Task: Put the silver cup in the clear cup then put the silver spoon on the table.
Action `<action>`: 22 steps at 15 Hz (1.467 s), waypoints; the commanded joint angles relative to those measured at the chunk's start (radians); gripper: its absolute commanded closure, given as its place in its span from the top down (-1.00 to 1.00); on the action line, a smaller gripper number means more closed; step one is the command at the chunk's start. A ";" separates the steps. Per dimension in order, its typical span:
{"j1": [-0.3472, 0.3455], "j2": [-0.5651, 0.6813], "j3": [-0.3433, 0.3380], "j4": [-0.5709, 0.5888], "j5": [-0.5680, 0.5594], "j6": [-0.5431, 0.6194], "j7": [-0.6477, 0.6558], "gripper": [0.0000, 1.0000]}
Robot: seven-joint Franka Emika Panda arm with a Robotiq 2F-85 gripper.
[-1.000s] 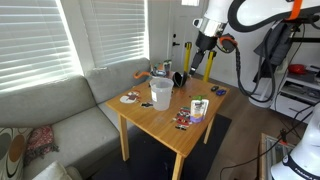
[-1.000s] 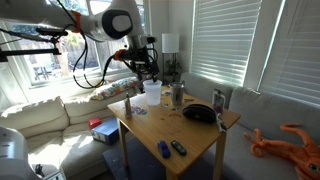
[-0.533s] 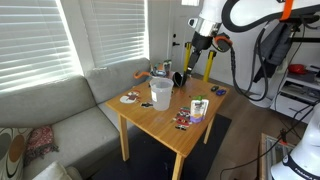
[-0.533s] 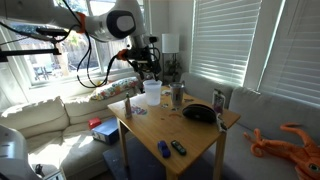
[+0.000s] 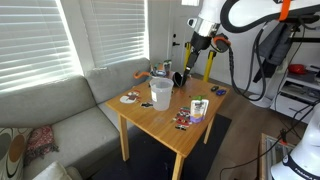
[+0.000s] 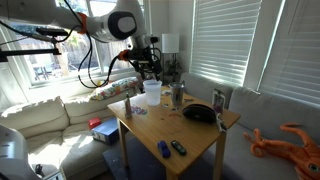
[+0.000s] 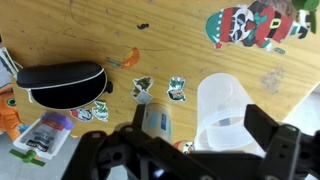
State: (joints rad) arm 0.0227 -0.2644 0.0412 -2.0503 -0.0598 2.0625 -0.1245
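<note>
Over the last second the arm shifts its gripper (image 5: 197, 54) a little sideways above the far side of the table (image 5: 160, 126), then holds there; nothing on the wood has shifted. In the wrist view the fingers stand spread with nothing between them. The silver cup (image 7: 156, 120) sits on the table just beside the clear cup (image 7: 224, 110), untouched, so I judge the first pick hasn't begun.
</note>
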 commanded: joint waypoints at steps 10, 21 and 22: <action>0.005 0.272 -0.056 0.212 0.216 0.162 -0.316 1.00; -0.062 0.467 -0.025 0.389 0.405 0.147 -0.425 0.95; -0.065 0.479 -0.020 0.399 0.411 0.144 -0.423 0.92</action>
State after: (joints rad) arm -0.0190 0.1577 -0.0042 -1.7210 0.3032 2.2295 -0.5233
